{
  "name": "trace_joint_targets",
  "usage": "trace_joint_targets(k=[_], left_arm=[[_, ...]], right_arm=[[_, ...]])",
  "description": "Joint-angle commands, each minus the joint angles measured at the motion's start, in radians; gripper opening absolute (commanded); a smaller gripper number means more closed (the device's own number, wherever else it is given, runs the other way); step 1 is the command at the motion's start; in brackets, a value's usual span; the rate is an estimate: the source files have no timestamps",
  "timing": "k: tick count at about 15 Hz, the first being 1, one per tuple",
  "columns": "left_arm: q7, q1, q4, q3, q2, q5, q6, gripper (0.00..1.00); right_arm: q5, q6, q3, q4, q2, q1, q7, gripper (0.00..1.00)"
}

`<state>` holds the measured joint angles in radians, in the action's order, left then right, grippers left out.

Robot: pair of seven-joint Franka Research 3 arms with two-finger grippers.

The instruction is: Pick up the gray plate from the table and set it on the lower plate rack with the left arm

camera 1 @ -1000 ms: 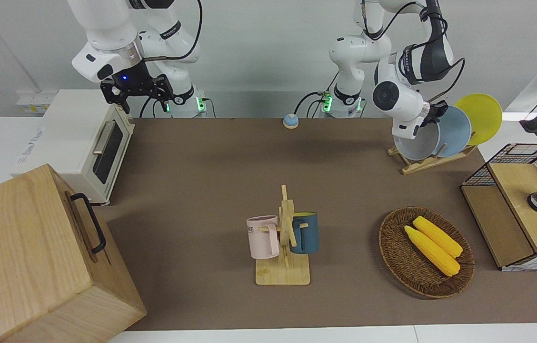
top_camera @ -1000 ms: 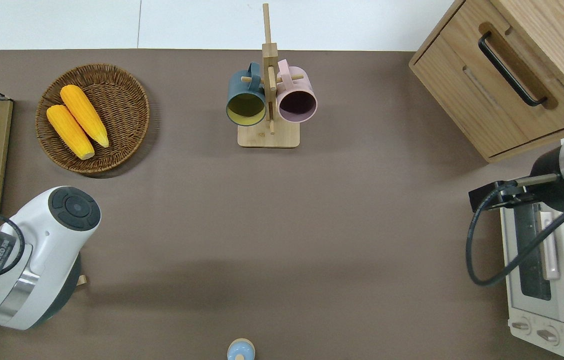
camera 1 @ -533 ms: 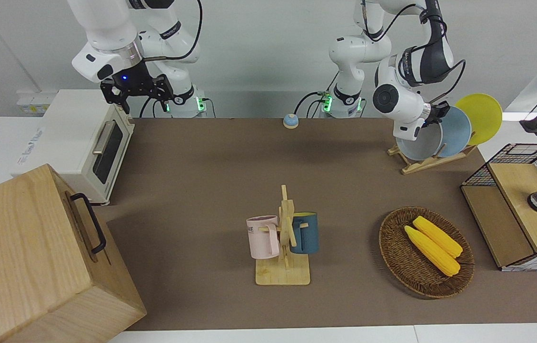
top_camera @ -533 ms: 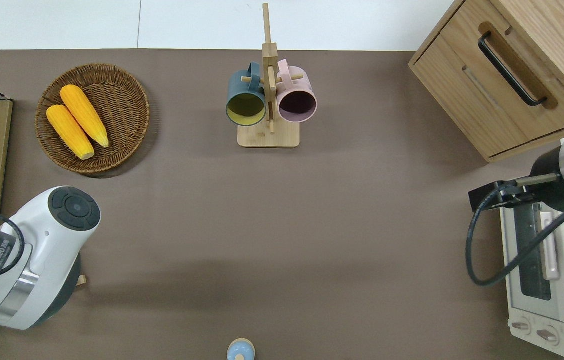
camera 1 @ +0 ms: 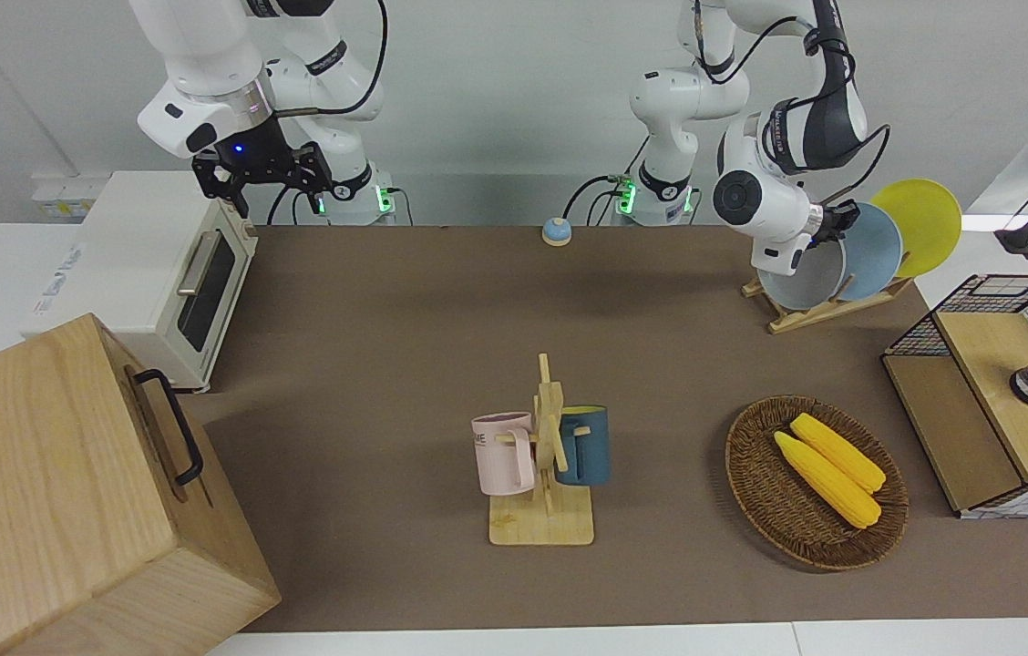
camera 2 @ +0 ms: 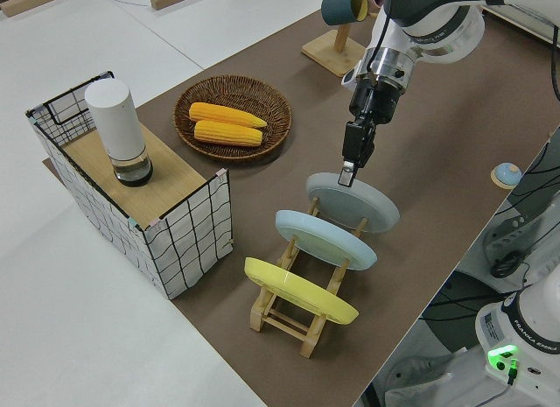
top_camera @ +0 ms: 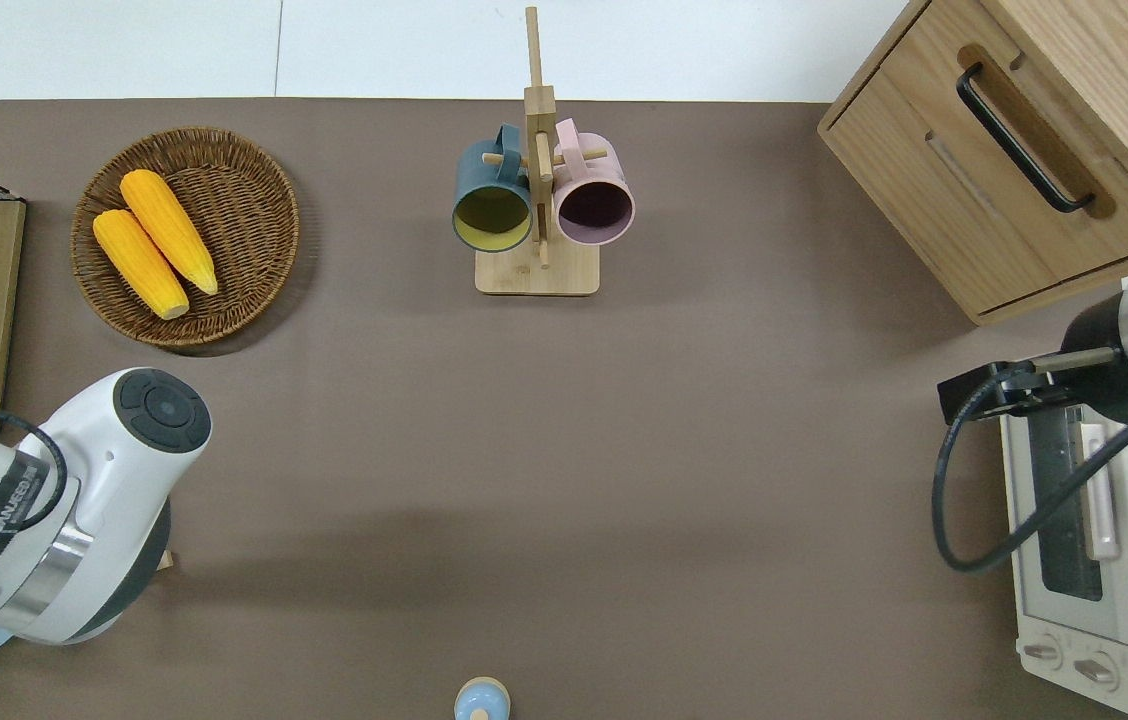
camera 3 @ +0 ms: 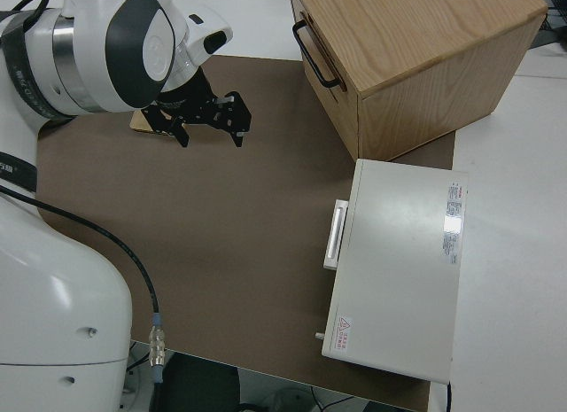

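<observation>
The round, pale gray plate [camera 2: 353, 202] with its low rim is in the small light-wood plate rack [camera 2: 297, 312], in the end slot nearest the left arm's black two-finger pincer [camera 2: 348, 173]. That pincer hangs directly above the plate's upper rim, its tips at or just off the edge; whether they pinch the rim or have let go cannot be told. Next along the rack, away from the pincer, stand a sky-blue round plate [camera 2: 325, 239] and then a yellow round plate [camera 2: 300, 291].

The pick from the brown-matted table [camera 1: 405, 319] looks finished, but whether the plate is still held, or fully seated between the pegs, is unclear. What seems left is any lowering still needed to seat the plate in the slot, releasing it if it is still pinched, and withdrawing the pincer clear of the rim without nudging the plate.

The right arm is parked, its pincer [camera 3: 210, 121] spread.
</observation>
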<state>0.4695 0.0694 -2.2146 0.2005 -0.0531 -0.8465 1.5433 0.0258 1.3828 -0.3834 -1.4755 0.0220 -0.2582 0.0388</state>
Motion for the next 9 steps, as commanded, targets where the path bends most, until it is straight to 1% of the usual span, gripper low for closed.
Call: trace_joint_targets(k=[1,2,4,6,7,8,9], left_arm=[[0.003,0.000,0.015,-0.007,0.010,0.010,0.014,0.56],[-0.002,0.000,0.021,-0.007,0.010,0.014,0.014,0.67],[-0.012,0.000,0.029,-0.010,0.007,0.029,0.012,0.74],[-0.034,0.000,0.044,-0.013,0.004,0.049,0.012,0.79],[-0.046,0.001,0.053,-0.015,0.002,0.067,0.012,0.87],[-0.057,0.001,0.062,-0.016,0.001,0.082,0.014,0.98],[-0.072,0.001,0.076,-0.018,-0.001,0.098,0.014,0.98]], right_arm=[[0.006,-0.011,-0.022,0.008,-0.002,-0.024,0.012,0.983],[0.006,-0.011,-0.022,0.006,-0.004,-0.024,0.012,0.983],[0.006,-0.011,-0.022,0.008,-0.002,-0.024,0.012,0.983],[0.006,-0.011,-0.020,0.008,-0.002,-0.024,0.012,0.983],[0.006,-0.011,-0.022,0.008,-0.002,-0.024,0.012,0.983],[0.006,-0.011,-0.022,0.008,-0.004,-0.024,0.012,0.983],[0.006,-0.011,-0.020,0.008,-0.002,-0.024,0.012,0.983]])
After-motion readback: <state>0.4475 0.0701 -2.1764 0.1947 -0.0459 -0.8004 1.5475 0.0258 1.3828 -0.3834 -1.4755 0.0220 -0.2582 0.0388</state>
